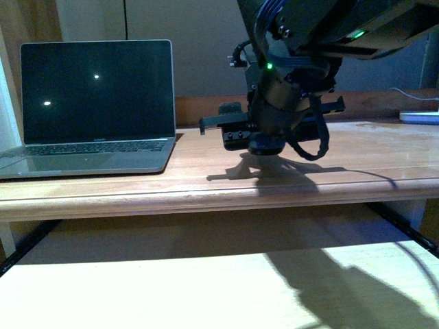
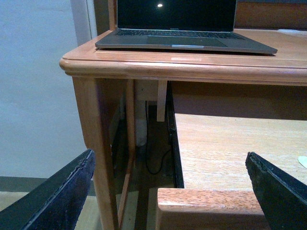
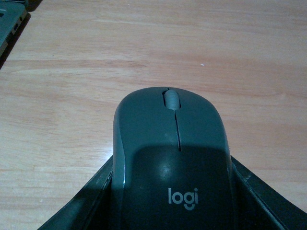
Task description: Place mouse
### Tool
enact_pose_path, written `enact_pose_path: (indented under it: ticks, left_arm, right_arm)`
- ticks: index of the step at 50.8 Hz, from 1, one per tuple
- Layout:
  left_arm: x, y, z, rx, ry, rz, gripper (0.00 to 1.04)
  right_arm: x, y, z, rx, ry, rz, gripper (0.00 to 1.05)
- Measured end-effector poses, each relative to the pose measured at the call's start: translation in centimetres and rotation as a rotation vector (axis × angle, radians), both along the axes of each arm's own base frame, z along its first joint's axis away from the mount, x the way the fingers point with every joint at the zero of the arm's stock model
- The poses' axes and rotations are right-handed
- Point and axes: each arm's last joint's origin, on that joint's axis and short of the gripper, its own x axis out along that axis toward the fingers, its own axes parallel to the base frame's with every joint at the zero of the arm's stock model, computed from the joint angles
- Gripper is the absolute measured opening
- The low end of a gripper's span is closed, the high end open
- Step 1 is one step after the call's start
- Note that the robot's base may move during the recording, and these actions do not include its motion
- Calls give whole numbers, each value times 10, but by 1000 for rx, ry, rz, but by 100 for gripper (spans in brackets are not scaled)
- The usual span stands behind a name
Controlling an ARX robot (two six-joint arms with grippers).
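The mouse (image 3: 170, 158) is dark grey and domed, with a scroll wheel on top and a "logi" mark. My right gripper (image 3: 170, 203) is shut on it, a black finger (image 3: 84, 203) pressing each side. It hangs low over the wooden desktop (image 3: 72, 72). In the front view the right gripper (image 1: 264, 140) is over the middle of the desk, right of the laptop (image 1: 96, 103), and the arm hides most of the mouse. My left gripper (image 2: 168, 191) is open and holds nothing. It sits low at the desk's left front corner, outside the front view.
The open laptop (image 2: 182, 28), its screen dark, takes up the desk's left part. A white flat object (image 1: 420, 116) lies at the far right. A pull-out shelf (image 1: 171, 288) runs below the desk's rounded front edge (image 1: 206, 199). A cable (image 2: 156, 167) hangs under the desk.
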Motion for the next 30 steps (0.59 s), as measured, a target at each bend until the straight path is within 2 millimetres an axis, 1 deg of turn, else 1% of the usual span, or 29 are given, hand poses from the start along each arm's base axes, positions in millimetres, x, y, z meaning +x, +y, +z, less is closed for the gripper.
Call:
enact_pose_path:
  ticks: [2,4,5,11,15,17,22,23,28,30]
  left_arm:
    - [0,0,0,0,0,0,97]
    - [0,0,0,0,0,0,97]
    - [0,0,0,0,0,0,97]
    - [0,0,0,0,0,0,97]
    - [0,0,0,0,0,0,97]
    - [0,0,0,0,0,0,97]
    - [0,0,0,0,0,0,97]
    - [0,0,0,0,0,0,97]
    - [0,0,0,0,0,0,97]
    - [0,0,0,0,0,0,97]
  right_arm:
    - [1,2,-2,5,0,1,55]
    - [1,4,-4,9,0,1,59]
    - [1,5,-4,14,-2,1,63]
    - [1,8,-3,68,-29,25,78]
    - [-3,3,4,136,-71,46,92]
    - [-8,-4,10,181,-101,61,99]
    - [-17,-20,24,243,-163,87,97]
    - [-21,-28,30,265,-189,98,97]
    - [-37,-55,47,314,-260,136,97]
    - [-50,-72,55,334,-297,182,97]
